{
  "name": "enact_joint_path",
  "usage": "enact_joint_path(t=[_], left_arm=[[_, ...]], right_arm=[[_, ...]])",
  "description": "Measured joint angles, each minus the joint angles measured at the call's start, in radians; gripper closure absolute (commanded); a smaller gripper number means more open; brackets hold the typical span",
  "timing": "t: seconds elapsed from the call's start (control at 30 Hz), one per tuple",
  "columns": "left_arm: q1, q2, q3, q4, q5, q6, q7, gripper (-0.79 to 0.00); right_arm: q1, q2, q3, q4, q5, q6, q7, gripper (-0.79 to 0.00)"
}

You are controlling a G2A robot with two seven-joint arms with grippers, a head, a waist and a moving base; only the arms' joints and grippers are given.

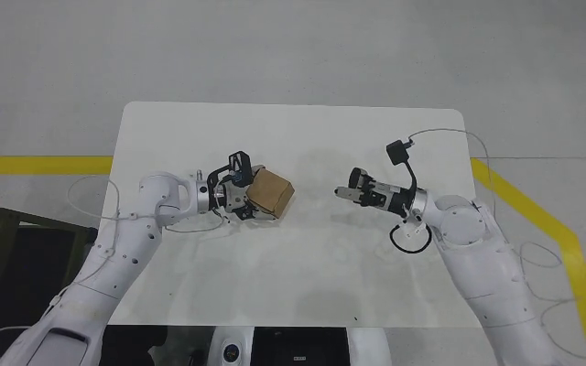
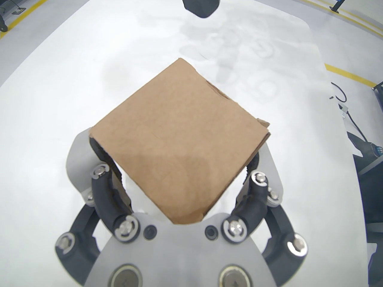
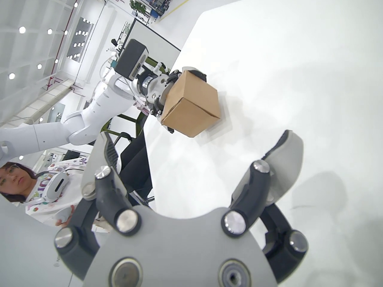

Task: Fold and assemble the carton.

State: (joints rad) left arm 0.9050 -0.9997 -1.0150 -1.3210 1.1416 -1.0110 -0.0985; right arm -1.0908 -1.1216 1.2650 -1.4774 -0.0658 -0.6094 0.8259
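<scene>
Carton [image 1: 272, 193] in left hand [image 1: 247, 190] | right hand [image 1: 341, 192] splayed, apart | white table [image 1: 302, 293]

carton [image 1: 271, 193] over table [image 1: 293, 274], left of centre, between left fingers [image 2: 78, 156]; right fingers [image 3: 288, 153] well apart rightward

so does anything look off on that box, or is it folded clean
Mostly clean. The brown cardboard carton, clamped in the left gripper, has one seam not quite flush: a small gap and a flap corner standing proud, away from the jaws.
</scene>
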Motion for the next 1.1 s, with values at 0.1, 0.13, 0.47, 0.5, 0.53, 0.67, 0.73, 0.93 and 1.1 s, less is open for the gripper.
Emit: enact_joint_path(t=[0.1, 0.13, 0.47, 0.5, 0.53, 0.67, 0.73, 0.93, 1.1], left_arm=[[0.000, -0.001, 0.000, 0.003, -0.001, -0.001, 0.012, -0.785], [0.000, -0.001, 0.000, 0.003, -0.001, -0.001, 0.013, -0.785], [0.003, -0.001, 0.000, 0.001, -0.001, 0.004, 0.012, -0.785], [0.008, -0.001, -0.001, -0.003, -0.003, 0.015, 0.010, -0.785], [0.012, -0.001, -0.002, -0.010, -0.002, 0.027, 0.004, -0.785], [0.020, 0.002, -0.017, -0.044, 0.019, 0.055, -0.005, -0.785], [0.021, 0.004, -0.024, -0.059, 0.036, 0.066, -0.001, -0.785], [0.025, 0.006, -0.032, -0.077, 0.068, 0.076, -0.004, -0.785], [0.025, 0.006, -0.031, -0.076, 0.067, 0.075, -0.005, -0.785]], right_arm=[[-0.019, 0.006, 0.027, -0.022, -0.031, -0.024, -0.036, -0.785], [-0.024, 0.007, 0.033, -0.027, -0.037, -0.028, -0.044, -0.785], [-0.033, 0.016, 0.080, -0.040, -0.156, -0.132, -0.177, -0.785], [-0.033, 0.017, 0.085, -0.041, -0.174, -0.140, -0.191, -0.785], [-0.034, 0.017, 0.089, -0.043, -0.193, -0.146, -0.205, -0.785], [-0.033, 0.020, 0.101, -0.053, -0.285, -0.143, -0.249, -0.785], [-0.029, 0.021, 0.103, -0.058, -0.323, -0.136, -0.265, -0.785], [-0.025, 0.022, 0.107, -0.087, -0.473, -0.099, -0.340, -0.785], [-0.026, 0.022, 0.106, -0.088, -0.479, -0.097, -0.344, -0.785]])
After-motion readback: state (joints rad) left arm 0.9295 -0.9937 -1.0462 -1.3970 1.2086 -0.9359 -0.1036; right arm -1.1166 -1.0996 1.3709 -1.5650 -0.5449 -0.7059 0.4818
